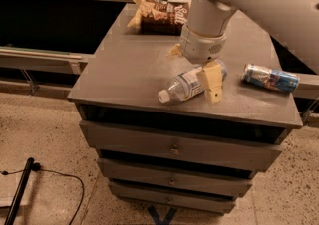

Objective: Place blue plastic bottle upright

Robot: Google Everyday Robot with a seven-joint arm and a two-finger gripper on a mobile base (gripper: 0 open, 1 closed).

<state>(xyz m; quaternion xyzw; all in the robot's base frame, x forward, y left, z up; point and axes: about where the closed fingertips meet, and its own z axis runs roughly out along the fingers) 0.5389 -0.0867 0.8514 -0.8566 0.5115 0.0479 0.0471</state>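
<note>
Single camera looks steeply down on cabinet (pixel 127 72), gripper (pixel 195 73) central.

Clear bottle (pixel 184 85), pale-blue label, lying on cabinet top (pixel 124 67), hand (pixel 195 75) straddling it

The clear plastic bottle (pixel 184 85) has a white screw cap and a white-and-pale-blue label with dark print. Straddling it, the pale grey gripper (pixel 194 75) spreads cream-yellow fingers (pixel 212 80). The shiny metal can (pixel 270 78) is blue (silver at its end). The crinkled snack bag (pixel 159 15) is dark brown and tan with white lettering. The drawer cabinet (pixel 124 69) is plain grey, the floor (pixel 50 139) speckled beige.
</note>
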